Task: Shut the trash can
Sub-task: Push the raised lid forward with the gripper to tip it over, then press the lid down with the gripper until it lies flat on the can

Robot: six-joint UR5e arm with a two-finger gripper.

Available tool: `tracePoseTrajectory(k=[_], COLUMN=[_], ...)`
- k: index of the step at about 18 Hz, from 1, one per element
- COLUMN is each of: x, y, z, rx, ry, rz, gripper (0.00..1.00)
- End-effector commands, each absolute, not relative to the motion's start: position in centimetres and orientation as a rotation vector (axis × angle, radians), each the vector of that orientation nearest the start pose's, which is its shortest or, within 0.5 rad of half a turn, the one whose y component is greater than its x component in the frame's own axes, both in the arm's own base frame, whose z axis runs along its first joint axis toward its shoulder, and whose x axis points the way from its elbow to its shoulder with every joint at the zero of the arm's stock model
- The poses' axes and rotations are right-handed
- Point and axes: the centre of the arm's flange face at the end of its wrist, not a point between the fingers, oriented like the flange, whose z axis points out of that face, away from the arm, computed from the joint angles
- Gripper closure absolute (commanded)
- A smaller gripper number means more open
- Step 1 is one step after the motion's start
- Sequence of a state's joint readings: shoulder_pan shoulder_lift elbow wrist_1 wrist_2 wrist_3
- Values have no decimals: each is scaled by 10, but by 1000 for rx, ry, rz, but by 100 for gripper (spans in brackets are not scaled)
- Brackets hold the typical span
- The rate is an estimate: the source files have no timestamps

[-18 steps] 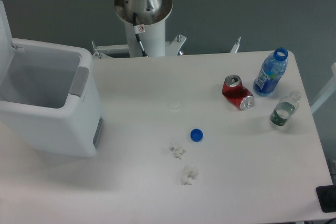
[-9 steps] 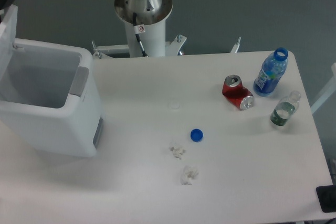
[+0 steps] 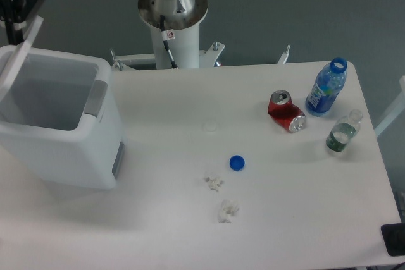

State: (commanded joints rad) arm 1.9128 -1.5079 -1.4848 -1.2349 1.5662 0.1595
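The large white trash can stands at the table's left edge with its inside showing. Its flat white lid is hinged at the far left side and leans partly over the opening, still well raised. A grey push tab sits on the right rim. My dark gripper is at the top left corner, right against the lid's upper edge. It is partly cut off by the frame, so its jaws cannot be made out.
A crushed red can, an open blue bottle and a small clear bottle are at the right. A blue cap and two paper scraps lie mid-table. The robot base stands behind.
The gripper has come in from the top left, moving right. The lid has swung from nearly upright to leaning over the can's opening.
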Motion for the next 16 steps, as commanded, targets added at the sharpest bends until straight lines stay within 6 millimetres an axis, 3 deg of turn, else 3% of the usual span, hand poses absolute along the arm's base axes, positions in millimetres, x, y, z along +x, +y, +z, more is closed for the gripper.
tracePoseTrajectory(k=[16], x=[-57], y=[527], z=[572], rx=[-2717], ry=[-277], rz=[185], gripper=[94])
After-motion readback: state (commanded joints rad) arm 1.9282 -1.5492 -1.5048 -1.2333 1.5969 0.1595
